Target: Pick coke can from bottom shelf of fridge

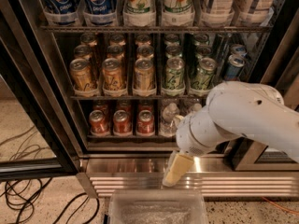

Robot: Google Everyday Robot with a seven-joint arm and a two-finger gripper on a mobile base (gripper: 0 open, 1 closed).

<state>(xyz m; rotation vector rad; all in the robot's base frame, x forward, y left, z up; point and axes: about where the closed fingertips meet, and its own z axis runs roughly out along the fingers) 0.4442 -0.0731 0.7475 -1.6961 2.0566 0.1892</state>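
Three red coke cans [122, 122] stand in a front row at the left of the bottom shelf [122, 136], with more red cans behind them. The fridge [140, 165] is open, with orange-gold cans [112, 73] and green-silver cans [174, 73] on the shelf above. My gripper [174, 170] hangs at the end of the white arm [243, 118], in front of the steel base. It is below the shelf and to the right of the coke cans, touching none of them.
Clear water bottles [168, 118] stand on the bottom shelf right of the coke cans, partly behind my arm. A clear plastic bin [157, 210] sits at the bottom edge. The open door frame [32, 111] stands at the left. Black cables [21, 197] lie on the floor.
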